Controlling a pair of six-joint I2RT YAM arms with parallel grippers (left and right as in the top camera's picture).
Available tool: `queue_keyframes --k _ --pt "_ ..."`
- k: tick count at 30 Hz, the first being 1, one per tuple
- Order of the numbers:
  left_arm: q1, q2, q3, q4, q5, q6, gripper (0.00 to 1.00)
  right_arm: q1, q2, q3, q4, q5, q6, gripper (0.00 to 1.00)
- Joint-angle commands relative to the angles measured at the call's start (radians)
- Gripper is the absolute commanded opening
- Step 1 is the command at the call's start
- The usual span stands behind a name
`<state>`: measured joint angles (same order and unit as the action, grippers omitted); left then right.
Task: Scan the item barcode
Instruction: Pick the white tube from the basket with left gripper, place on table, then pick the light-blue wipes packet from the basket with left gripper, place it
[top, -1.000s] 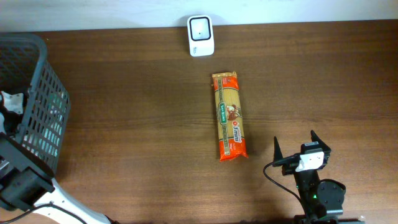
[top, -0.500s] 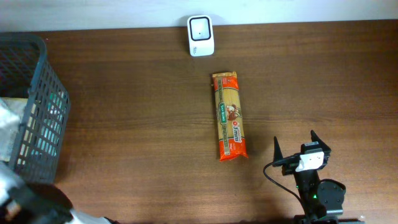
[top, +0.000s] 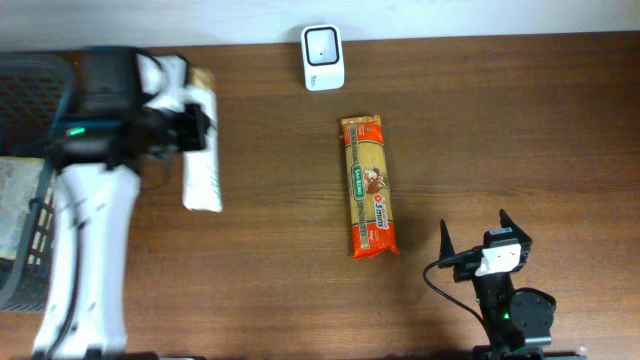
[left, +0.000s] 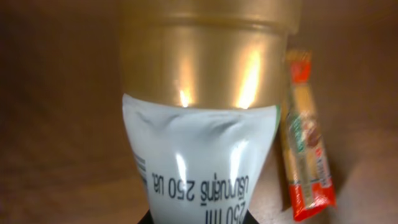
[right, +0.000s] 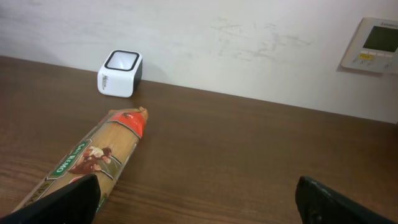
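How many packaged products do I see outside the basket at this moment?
2. A white tube with a gold cap is held in the left pincer near the basket; a spaghetti packet lies mid-table. The basket may hide more.

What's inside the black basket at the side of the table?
A pale thing lies in the basket; what it is I cannot tell. The left arm covers part of the inside, and the picture's edge cuts off more.
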<state>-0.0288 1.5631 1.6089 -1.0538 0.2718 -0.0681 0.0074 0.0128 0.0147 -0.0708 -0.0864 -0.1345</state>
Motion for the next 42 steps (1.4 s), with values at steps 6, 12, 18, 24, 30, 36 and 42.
queue_keyframes --k 6,12,18,24,30,36,42 --pt "-0.145 0.149 -0.405 0.377 -0.034 -0.224 0.0 -0.001 -0.006 -0.009 0.0 0.005 0.0 0.99" --pt "-0.214 0.274 -0.44 0.515 -0.063 -0.234 0.41 -0.001 -0.006 -0.009 0.0 0.005 0.0 0.99" --pt "-0.198 0.23 -0.375 0.521 -0.059 -0.232 0.66 -0.001 -0.006 -0.009 0.0 0.005 0.0 0.99" --pt "-0.058 -0.011 -0.182 0.49 -0.067 -0.11 0.79 -0.001 -0.006 -0.009 0.0 0.005 0.0 0.99" --pt "0.323 -0.261 -0.146 0.488 -0.39 -0.068 0.89 -0.001 -0.006 -0.009 0.0 0.005 0.0 0.99" --pt "0.613 -0.204 -0.148 0.452 -0.425 -0.031 0.88 -0.001 -0.006 -0.009 0.0 0.005 0.0 0.99" --pt "0.694 0.005 -0.15 0.42 -0.362 0.22 0.86 -0.001 -0.006 -0.009 0.0 0.005 0.0 0.99"
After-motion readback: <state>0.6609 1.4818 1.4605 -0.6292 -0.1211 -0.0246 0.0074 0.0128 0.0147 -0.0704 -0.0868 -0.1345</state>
